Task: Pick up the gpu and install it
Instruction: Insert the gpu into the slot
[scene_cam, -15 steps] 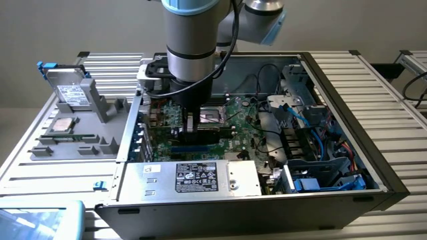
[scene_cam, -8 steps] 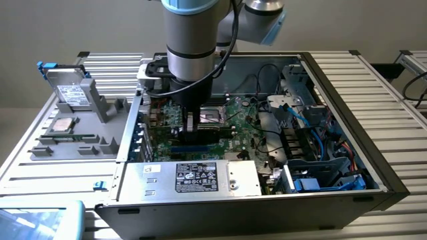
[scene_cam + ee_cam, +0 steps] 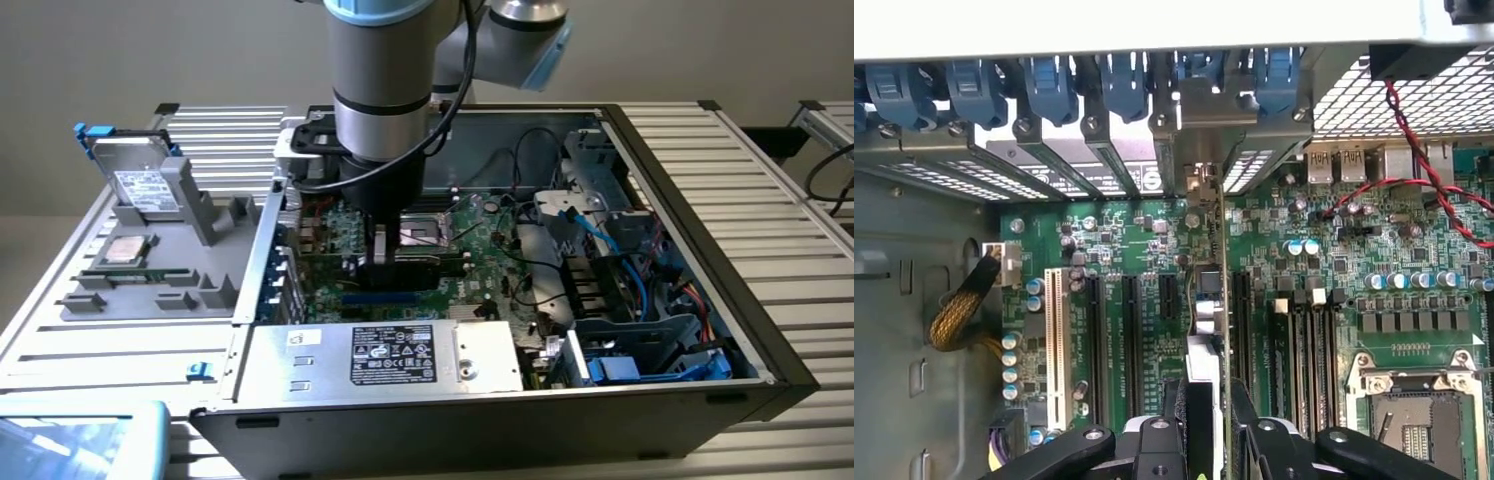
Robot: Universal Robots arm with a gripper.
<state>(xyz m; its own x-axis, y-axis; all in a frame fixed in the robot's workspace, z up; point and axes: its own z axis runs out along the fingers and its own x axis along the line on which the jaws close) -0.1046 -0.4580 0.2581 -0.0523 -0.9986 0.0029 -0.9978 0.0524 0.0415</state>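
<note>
The gpu appears edge-on in the wrist view, a thin green card standing upright over the black expansion slots of the motherboard. Its metal bracket end reaches the rear slot openings under the blue clips. My gripper is shut on the card's top edge, one black finger on each face. I cannot tell whether the card's lower edge sits in a slot. In the exterior view my gripper is down inside the open computer case, over the motherboard.
A silver power supply lies along the case's near side. Blue and black cables and drive bays fill the case's right part in the exterior view. A grey fixture with an upright drive stands outside on the exterior view's left. The CPU socket lies beside the slots.
</note>
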